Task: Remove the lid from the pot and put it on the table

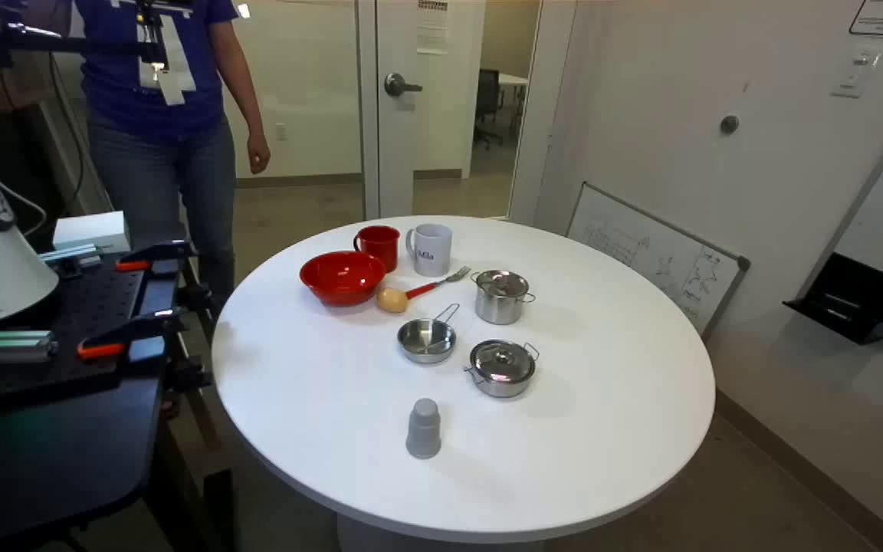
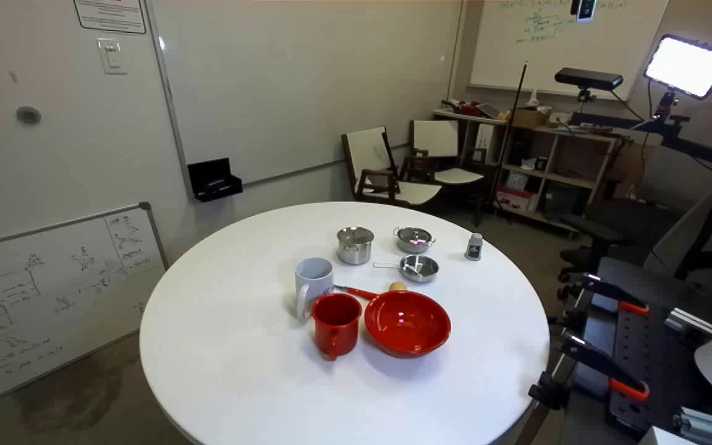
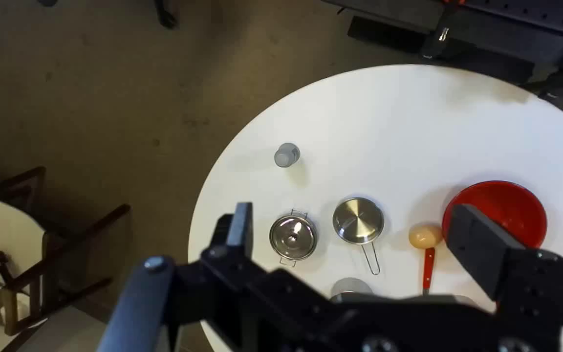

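The small taller steel pot (image 1: 498, 308) stands upright on the round white table (image 1: 602, 437); it also shows in an exterior view (image 2: 355, 252). The round silvery lid (image 1: 503, 284) appears to sit on its top. In the wrist view the pot is mostly hidden behind my gripper's body, and the lid cannot be made out. My gripper (image 3: 352, 217) is open and empty, high above the table, with its two fingers wide apart. The gripper does not clearly show in the exterior views.
Near the pot stand a wider, flatter lidded steel pot (image 1: 502, 377), a small steel pan (image 1: 427, 342) and a white mug (image 1: 432, 251). A red bowl (image 1: 343, 279), red cup (image 1: 379, 247), egg-like thing (image 1: 392, 300), red-handled fork (image 1: 426, 289) and grey shaker (image 1: 424, 431) are also on the table.
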